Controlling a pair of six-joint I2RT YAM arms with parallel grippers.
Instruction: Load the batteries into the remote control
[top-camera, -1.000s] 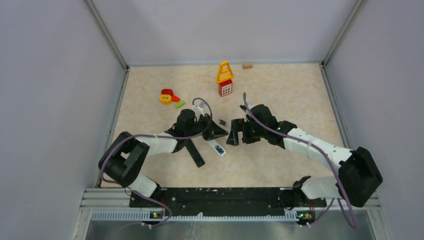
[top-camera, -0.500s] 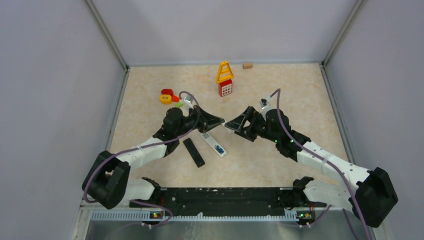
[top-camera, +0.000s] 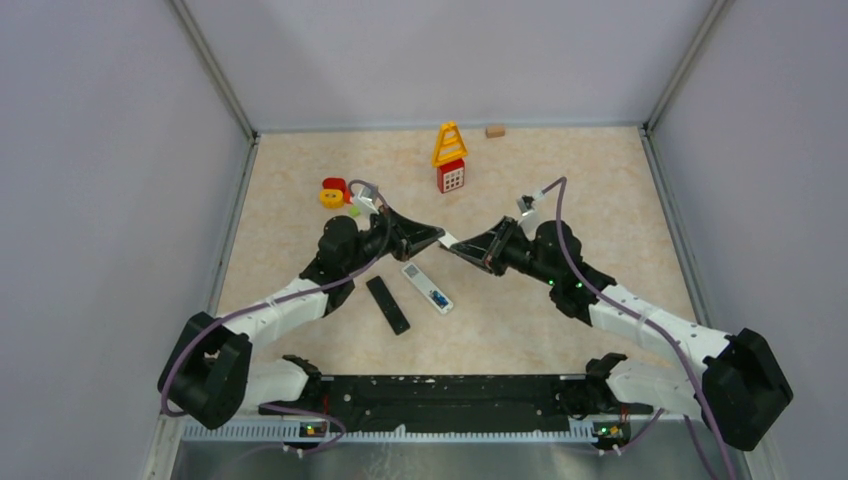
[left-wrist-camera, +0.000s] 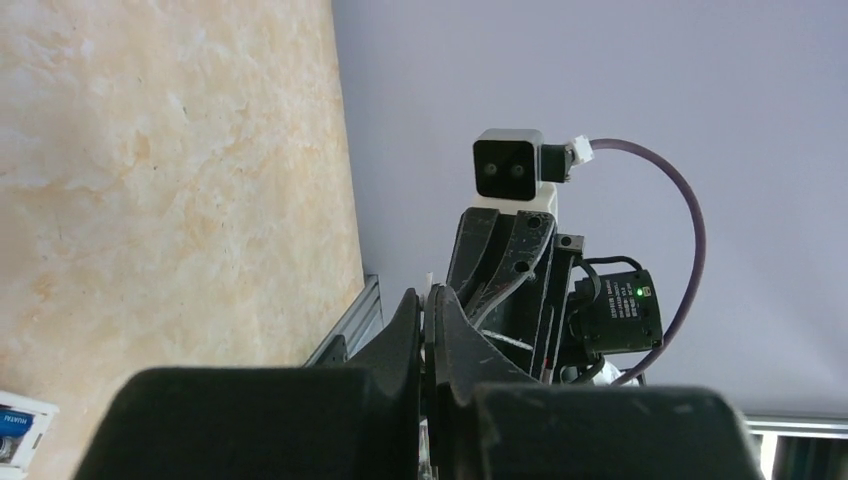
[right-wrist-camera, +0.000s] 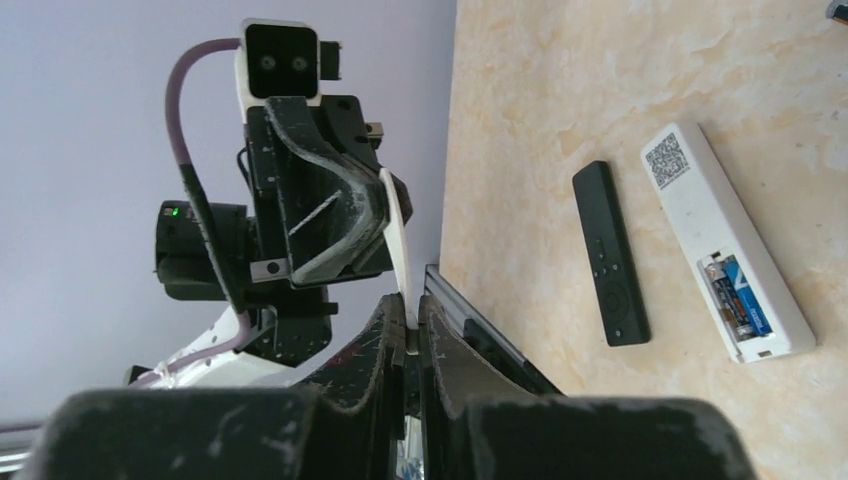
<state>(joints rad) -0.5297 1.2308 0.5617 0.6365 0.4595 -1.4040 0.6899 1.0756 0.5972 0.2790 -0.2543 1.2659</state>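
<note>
- Batteries (right-wrist-camera: 738, 300), slim little cylinders, one wearing a blue wrap, are lying inside the open compartment at one end of the long white plastic remote control (right-wrist-camera: 700, 190). A darker one seems to be sitting alongside the blue one.
- That white remote control is resting flat on the beige marbled table (top-camera: 560, 190), its back facing up, with a slim black rectangular remote (right-wrist-camera: 607, 250) lying just beside it.
- Both arms are reaching up over the middle of the table, and their tips are meeting above the two remotes.
- The left end effector (top-camera: 436, 238) is pressing its fingers together on a thin white flat cover plate (right-wrist-camera: 397, 240), apparently the lid of the battery compartment.
- The right end effector (right-wrist-camera: 412, 312) is pinching the lower edge of the same cover plate, its fingers drawn in against it, so both are gripping it at once.
- Judging by this, the loading itself is looking finished or nearly so, and the plate is being passed between the arms.
- What is remaining, as far as can be judged, is bringing the cover plate down and sliding it over the open compartment.
- Whether any loose battery is lying elsewhere on the table is not showing clearly.
</note>
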